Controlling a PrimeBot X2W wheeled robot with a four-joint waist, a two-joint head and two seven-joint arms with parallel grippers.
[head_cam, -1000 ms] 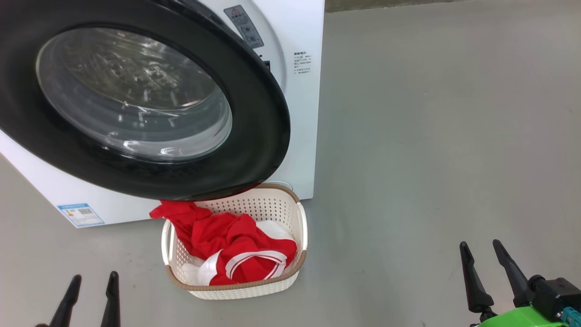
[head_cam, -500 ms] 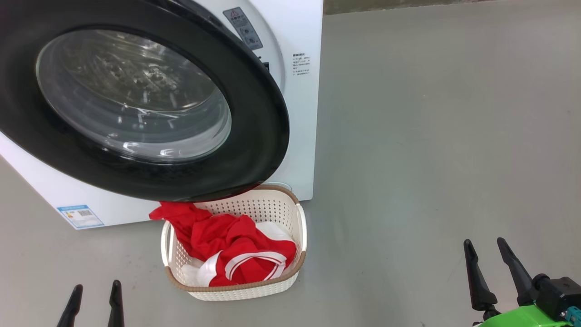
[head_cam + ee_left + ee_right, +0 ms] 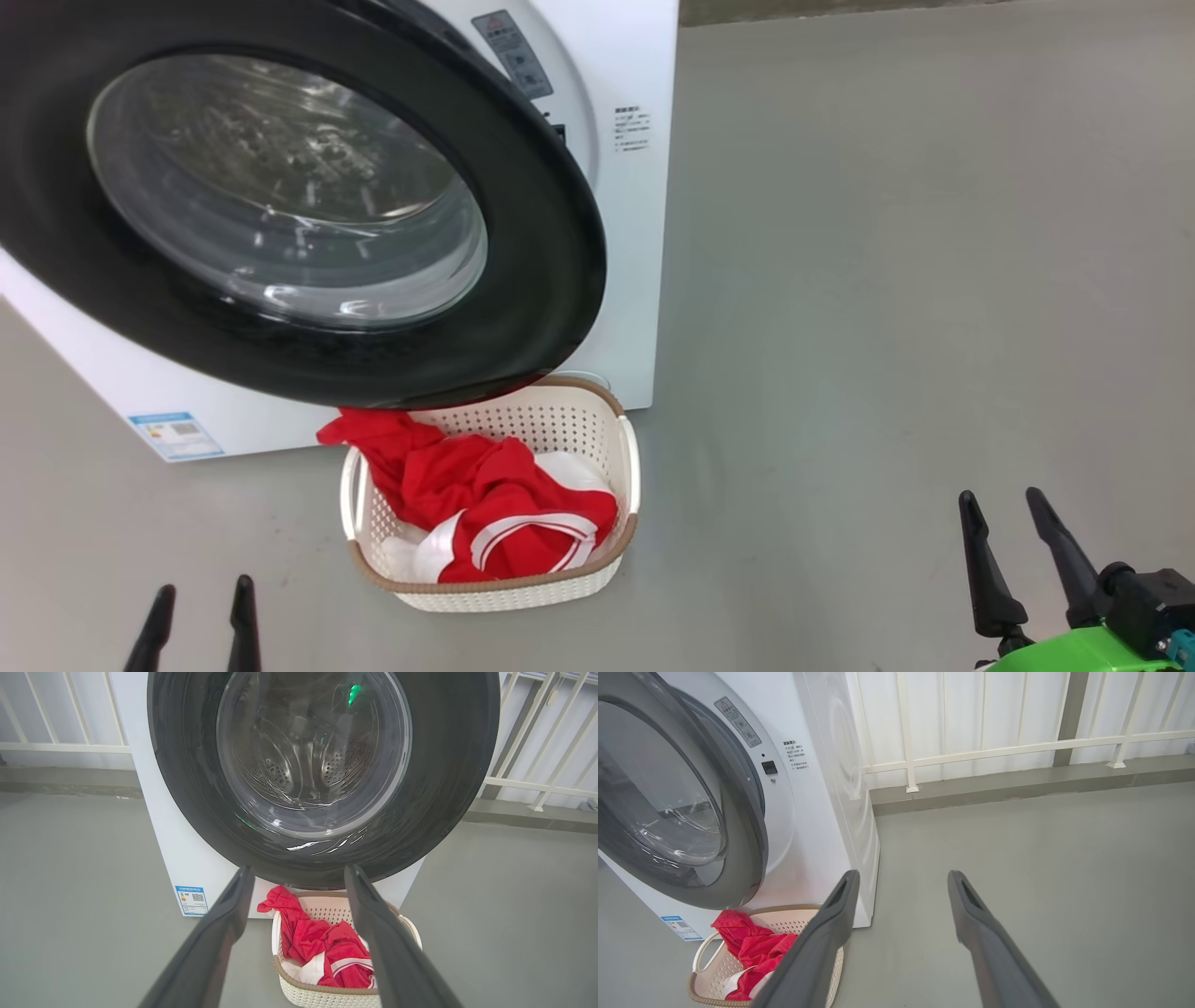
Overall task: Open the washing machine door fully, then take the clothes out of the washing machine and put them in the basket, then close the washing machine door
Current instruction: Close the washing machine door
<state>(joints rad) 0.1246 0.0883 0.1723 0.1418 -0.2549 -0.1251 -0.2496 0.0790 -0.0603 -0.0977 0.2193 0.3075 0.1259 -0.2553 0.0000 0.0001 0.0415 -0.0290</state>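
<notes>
Camera's nudged sideways; left hand [image 3: 206, 586] sits lower, wide, empty; right hand [image 3: 998, 495] wide too. Bright red white-trimmed clothes [image 3: 504, 495] lie in cream perforated plastic basket [image 3: 504, 597]. Round black-rimmed glass door [image 3: 551, 280] of white washing machine [image 3: 635, 280] hangs ajar: press rim's free edge till latched.

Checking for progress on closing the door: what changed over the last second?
Only the left gripper sank slightly in the head view; the small sideways shift is the camera's. Nothing gripped or released. The right gripper, door, clothes and basket stayed put.
</notes>
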